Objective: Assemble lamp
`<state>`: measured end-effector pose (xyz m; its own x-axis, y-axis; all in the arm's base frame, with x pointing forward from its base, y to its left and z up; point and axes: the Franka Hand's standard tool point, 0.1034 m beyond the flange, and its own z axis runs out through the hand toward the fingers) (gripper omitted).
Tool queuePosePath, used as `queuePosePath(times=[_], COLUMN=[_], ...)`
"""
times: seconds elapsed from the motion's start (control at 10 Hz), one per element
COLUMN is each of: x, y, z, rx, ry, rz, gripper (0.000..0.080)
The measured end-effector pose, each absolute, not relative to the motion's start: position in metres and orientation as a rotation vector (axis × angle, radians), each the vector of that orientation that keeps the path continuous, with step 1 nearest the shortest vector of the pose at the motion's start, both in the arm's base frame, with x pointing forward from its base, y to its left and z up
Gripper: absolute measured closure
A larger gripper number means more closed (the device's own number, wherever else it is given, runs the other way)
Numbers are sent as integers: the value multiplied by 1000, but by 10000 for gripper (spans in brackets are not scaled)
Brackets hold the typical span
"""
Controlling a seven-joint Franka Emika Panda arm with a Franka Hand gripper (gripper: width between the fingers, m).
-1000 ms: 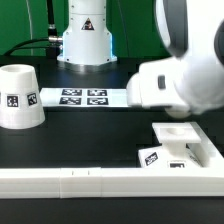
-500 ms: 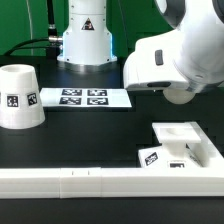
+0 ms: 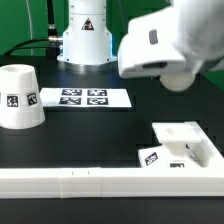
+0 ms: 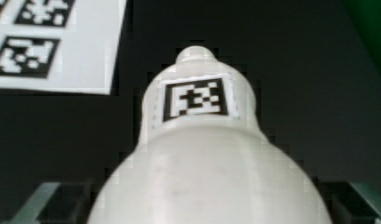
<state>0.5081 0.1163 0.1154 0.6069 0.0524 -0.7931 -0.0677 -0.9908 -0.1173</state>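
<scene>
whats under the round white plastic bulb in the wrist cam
Past the round white plastic bulb only black table shows, with a corner of the marker board off to one side. The bulb's own wide body covers whatever lies straight below it.

1. A thin flat white marker board point(image 3: 84, 97) printed with four black-and-white square tags lies on a matte black table top point(image 3: 90, 135).
2. Behind the marker board, past the table's far edge, stands a plain green backdrop point(image 3: 20, 20).
3. Thin black cables point(image 3: 30, 44) cross that backdrop, behind the board toward the exterior view's left.
4. A long white plastic border rail point(image 3: 100, 182) runs along the table's near edge, well apart from the board.
5. Soft, even light falls on the board.
</scene>
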Motion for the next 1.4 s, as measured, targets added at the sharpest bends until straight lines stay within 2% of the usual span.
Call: queuePosePath(times=[0.1, 0.2, 0.4, 0.6, 1.0, 1.2, 1.4], x=[520, 531, 525, 539, 560, 564, 572], y=[117, 119, 118, 120, 110, 110, 108], z=[121, 117, 120, 119, 175, 167, 169], rx=[-2725, -2790, -2846, -2921, -2979, -3001, -3007], ry=[23, 36, 56, 79, 12, 26, 13], rz=[1256, 1091, 949, 673, 341, 99, -120], gripper=[222, 222, 222, 222, 222, 222, 222])
